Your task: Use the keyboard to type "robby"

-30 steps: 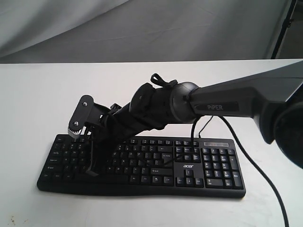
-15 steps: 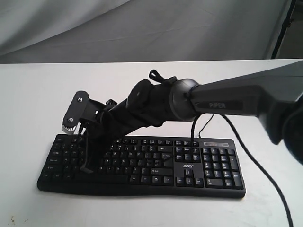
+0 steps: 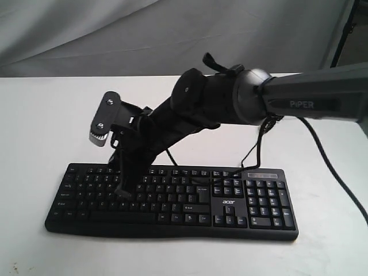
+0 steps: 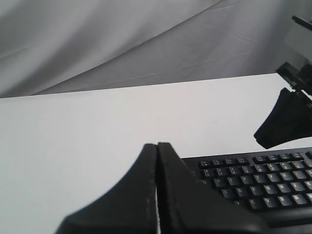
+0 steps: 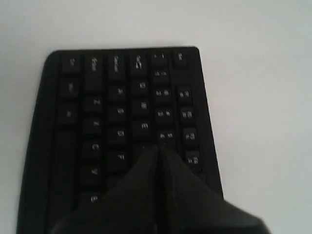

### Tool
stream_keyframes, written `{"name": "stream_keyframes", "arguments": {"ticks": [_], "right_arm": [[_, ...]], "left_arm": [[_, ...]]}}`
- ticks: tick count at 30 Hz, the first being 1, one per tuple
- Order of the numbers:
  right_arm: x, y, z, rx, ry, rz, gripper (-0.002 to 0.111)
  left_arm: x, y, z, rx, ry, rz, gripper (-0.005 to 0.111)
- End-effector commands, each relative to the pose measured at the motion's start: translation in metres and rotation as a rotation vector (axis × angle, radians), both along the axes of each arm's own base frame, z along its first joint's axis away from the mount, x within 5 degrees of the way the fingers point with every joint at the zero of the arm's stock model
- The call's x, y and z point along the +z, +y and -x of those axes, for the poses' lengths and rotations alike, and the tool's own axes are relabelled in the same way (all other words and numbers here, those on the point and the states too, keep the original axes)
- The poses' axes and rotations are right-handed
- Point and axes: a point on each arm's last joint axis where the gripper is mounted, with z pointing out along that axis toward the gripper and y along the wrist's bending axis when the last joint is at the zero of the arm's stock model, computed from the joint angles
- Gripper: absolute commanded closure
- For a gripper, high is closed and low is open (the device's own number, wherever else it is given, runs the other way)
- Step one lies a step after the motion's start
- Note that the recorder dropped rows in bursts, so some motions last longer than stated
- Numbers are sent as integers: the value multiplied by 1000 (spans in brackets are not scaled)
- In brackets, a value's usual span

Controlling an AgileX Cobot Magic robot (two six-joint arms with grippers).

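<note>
The keyboard [image 3: 190, 215] lies across the frame's lower middle. The right gripper [image 3: 123, 191], jaws pressed together, points down at its left letter keys. The left gripper [image 4: 157, 146], also pressed together, sits near its end.

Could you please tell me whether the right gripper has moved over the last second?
Yes: against the stationary keyboard, the right gripper has mainly risen.

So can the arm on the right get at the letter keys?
Probably yes: the right gripper, shut to a point, is at the left letter rows of the keyboard, nothing blocking it.
</note>
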Motion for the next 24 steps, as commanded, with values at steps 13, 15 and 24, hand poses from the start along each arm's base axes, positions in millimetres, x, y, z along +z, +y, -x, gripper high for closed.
{"name": "stream_keyframes", "arguments": {"ticks": [13,15,24], "right_arm": [[-15,-55,0,-49,79,70,108],[-15,-55,1,-48,81,70,108],[-19,-57,1,-57,76,80,108]], "left_arm": [[-1,0,0,-6,-5,-1,107],[-1,0,0,-6,-5,-1,107],[-1,0,0,-6,-5,-1,107]]}}
